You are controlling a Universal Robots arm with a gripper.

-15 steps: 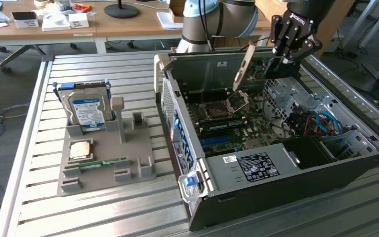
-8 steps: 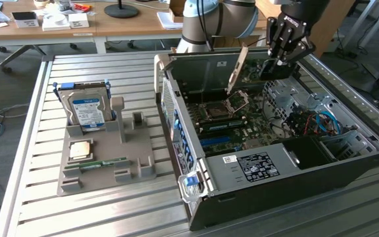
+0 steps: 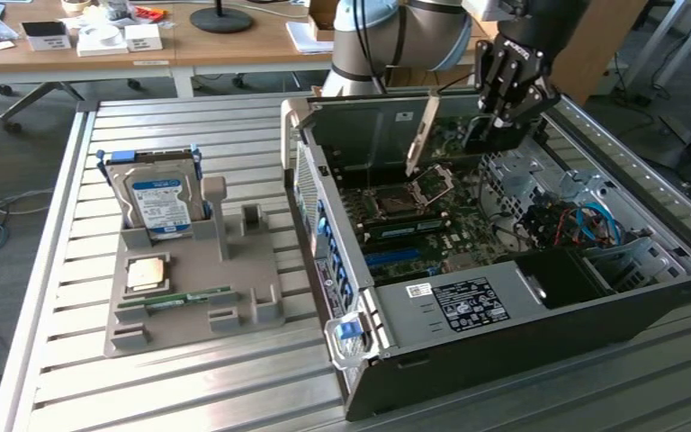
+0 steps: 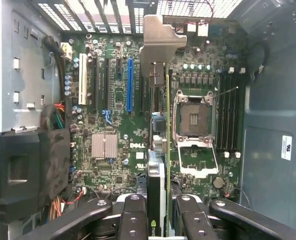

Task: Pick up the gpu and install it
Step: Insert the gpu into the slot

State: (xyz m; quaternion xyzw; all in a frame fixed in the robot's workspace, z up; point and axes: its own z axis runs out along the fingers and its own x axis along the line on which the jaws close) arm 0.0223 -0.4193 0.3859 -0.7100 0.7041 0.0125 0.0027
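The gpu (image 3: 423,135) hangs upright over the open computer case (image 3: 633,315), its long silvery end bracket pointing down toward the motherboard (image 3: 442,225). My gripper (image 3: 504,121) is shut on the card's top edge. In the wrist view the gpu (image 4: 167,145) shows edge-on as a thin green line with a dark side, and its bracket (image 4: 160,40) is at the case's rear wall. My gripper (image 4: 160,217) clamps it between black fingers (image 4: 133,215). The card hovers between the blue slot (image 4: 129,85) and the CPU socket (image 4: 192,117), above the board.
On the slatted table, toward the exterior view's left, a grey holder (image 3: 231,261) carries a hard drive (image 3: 159,202), a CPU chip (image 3: 144,272) and a memory stick (image 3: 177,299). Cables (image 3: 574,225) and a drive cage crowd the case's right end. A desk (image 3: 201,45) stands behind.
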